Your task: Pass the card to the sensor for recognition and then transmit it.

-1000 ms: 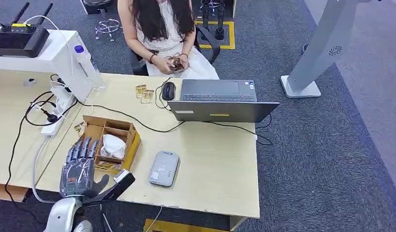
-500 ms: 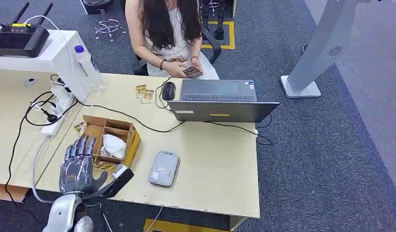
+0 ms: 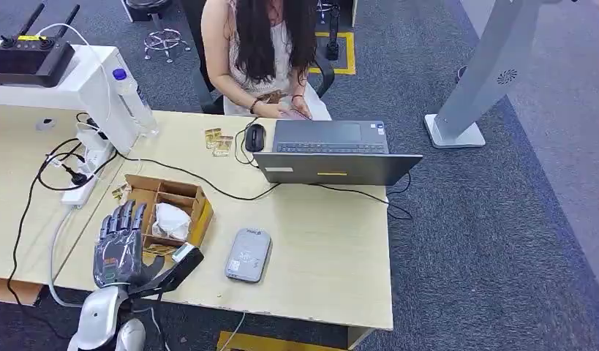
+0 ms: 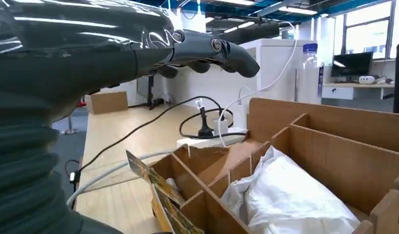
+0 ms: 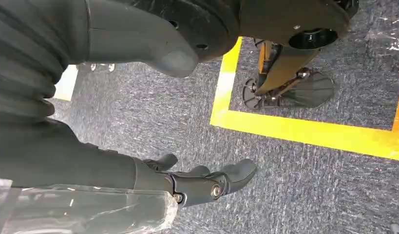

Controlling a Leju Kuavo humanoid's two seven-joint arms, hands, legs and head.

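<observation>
My left hand [image 3: 121, 245] hovers open at the table's near left edge, fingers stretched toward the cardboard divider box [image 3: 181, 196], thumb spread toward the right. Yellow patterned cards [image 3: 160, 250] stand in the box's nearest slot, just by the fingers; the left wrist view shows these cards [image 4: 156, 183] below my fingers [image 4: 207, 48], untouched. The grey card sensor [image 3: 248, 254] lies flat to the right of the box. My right hand [image 5: 202, 183] hangs over the carpet, fingers loosely apart, holding nothing.
A laptop [image 3: 330, 150], mouse [image 3: 255, 137] and two small cards [image 3: 218, 141] lie at the table's far side, where a seated person [image 3: 270, 51] leans in. Cables and a power strip [image 3: 86, 179] cross the left. White crumpled paper [image 3: 171, 219] fills a box compartment.
My left hand has crept slightly forward toward the box, thumb drawn in a little. The person has leaned forward and lowered their hands toward the laptop.
</observation>
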